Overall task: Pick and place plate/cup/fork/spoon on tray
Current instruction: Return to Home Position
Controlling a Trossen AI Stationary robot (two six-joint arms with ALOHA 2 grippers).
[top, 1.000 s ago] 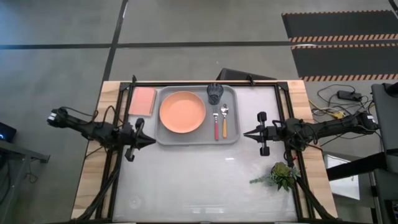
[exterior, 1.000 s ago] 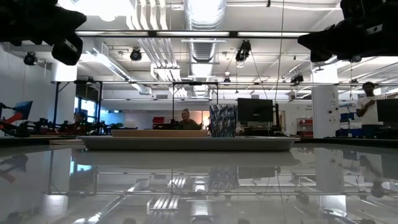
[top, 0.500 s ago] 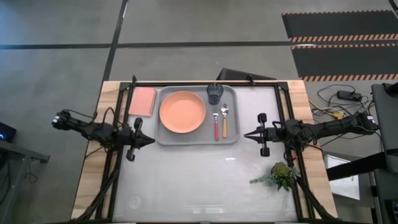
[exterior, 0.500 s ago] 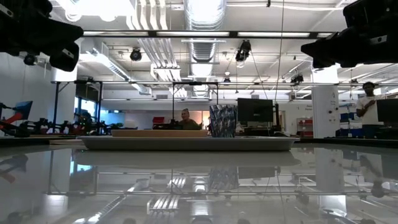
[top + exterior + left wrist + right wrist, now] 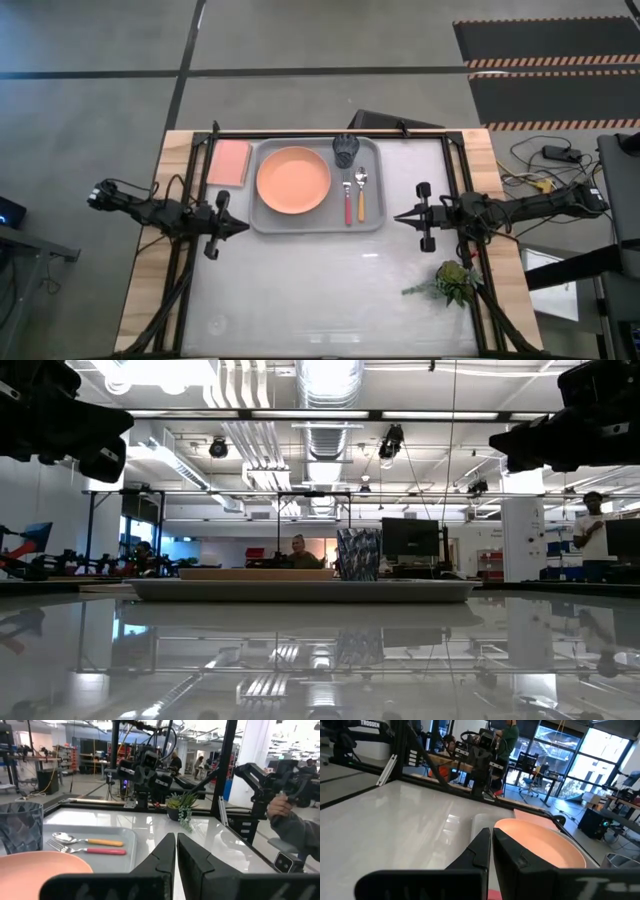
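Observation:
The grey tray (image 5: 318, 222) lies at the table's far middle. On it rest the salmon-orange plate (image 5: 293, 180), the dark blue-grey cup (image 5: 345, 151) at its far right corner, the red-handled fork (image 5: 348, 206) and the orange-handled spoon (image 5: 361, 203) side by side. They show in the left wrist view too: the cup (image 5: 20, 826), the spoon (image 5: 90, 840), the fork (image 5: 95, 850), the plate (image 5: 35, 870). My left gripper (image 5: 246, 227) is shut and empty, left of the tray's near left corner. My right gripper (image 5: 395, 215) is shut and empty, right of the tray.
A pink flat rectangle (image 5: 230, 162) lies left of the tray. A small green plant (image 5: 450, 282) lies at the table's near right. The wide glossy near half of the table (image 5: 320, 300) is bare. People show in the room beyond, and a hand (image 5: 280, 810) in the left wrist view.
My left arm has drawn back slightly toward the table's left edge, and my right arm slightly toward the right edge; both stay shut. The tableware on the tray has kept still.

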